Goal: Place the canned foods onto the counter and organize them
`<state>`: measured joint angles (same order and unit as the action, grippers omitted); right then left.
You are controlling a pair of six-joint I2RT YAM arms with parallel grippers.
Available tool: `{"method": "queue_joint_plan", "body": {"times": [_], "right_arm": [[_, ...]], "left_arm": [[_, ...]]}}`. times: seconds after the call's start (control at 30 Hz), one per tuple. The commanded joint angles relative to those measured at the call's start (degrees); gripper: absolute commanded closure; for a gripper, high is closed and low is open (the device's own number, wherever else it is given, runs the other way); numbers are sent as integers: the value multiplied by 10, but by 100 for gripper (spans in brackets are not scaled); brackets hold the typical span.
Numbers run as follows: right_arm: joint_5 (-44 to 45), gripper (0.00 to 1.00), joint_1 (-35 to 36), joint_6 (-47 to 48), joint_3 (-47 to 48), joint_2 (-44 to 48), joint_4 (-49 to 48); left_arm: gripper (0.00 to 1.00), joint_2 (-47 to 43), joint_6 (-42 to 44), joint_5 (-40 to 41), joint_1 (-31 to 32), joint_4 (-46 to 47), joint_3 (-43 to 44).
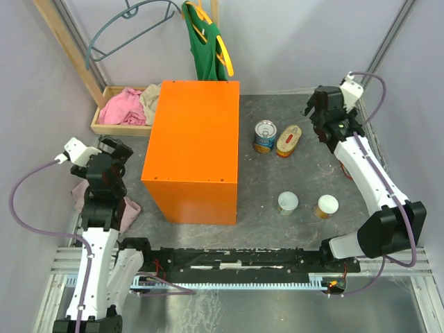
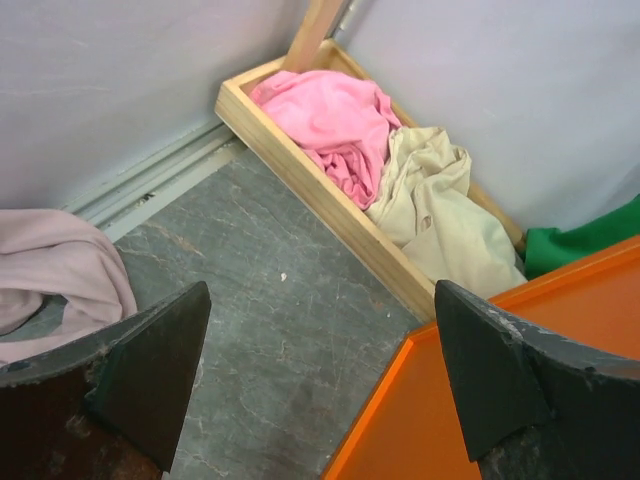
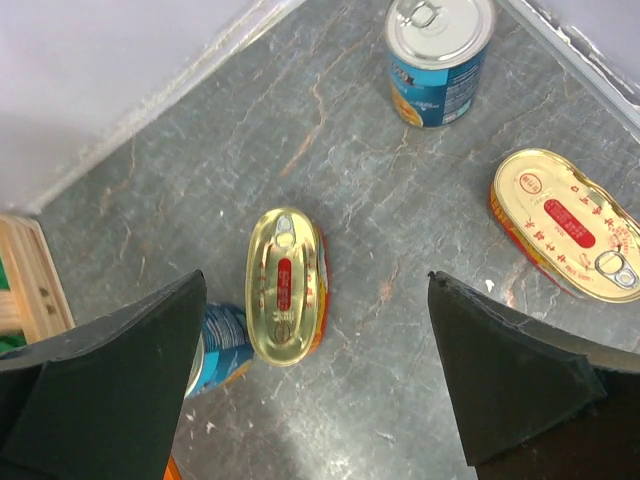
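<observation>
R of counter (image 1: 194,152): blue can (image 1: 264,136), oval tin (image 1: 288,140).

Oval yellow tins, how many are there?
2. One flat oval yellow-red tin lies mid-picture in the right wrist view; the other lies near its right edge. The overhead view shows just one.

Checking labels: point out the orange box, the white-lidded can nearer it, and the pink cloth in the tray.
orange box (image 1: 194,139), top view, flat top.
white-lidded can nearer the box (image 1: 288,202), top view, lid centre.
pink cloth (image 2: 330,115), left wrist view, bunched middle.
</observation>
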<state>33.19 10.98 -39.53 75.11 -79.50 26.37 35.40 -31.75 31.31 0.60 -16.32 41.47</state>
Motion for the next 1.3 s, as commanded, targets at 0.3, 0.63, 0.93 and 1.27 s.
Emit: {"method": "queue_joint_plan", "body": {"times": [0.3, 0.63, 0.93, 1.27], "right_arm": [[-37, 1, 82, 45, 95, -85, 158], [-124, 2, 107, 112, 65, -80, 74], [-192, 2, 119, 130, 104, -140, 61], [-225, 0, 127, 152, 130, -194, 39]], "left_arm": [[1, 153, -28, -45, -2, -193, 302], [1, 175, -20, -147, -2, -196, 321], [1, 193, -1, -194, -2, -203, 350], [0, 199, 6, -210, -2, -204, 357]]}}
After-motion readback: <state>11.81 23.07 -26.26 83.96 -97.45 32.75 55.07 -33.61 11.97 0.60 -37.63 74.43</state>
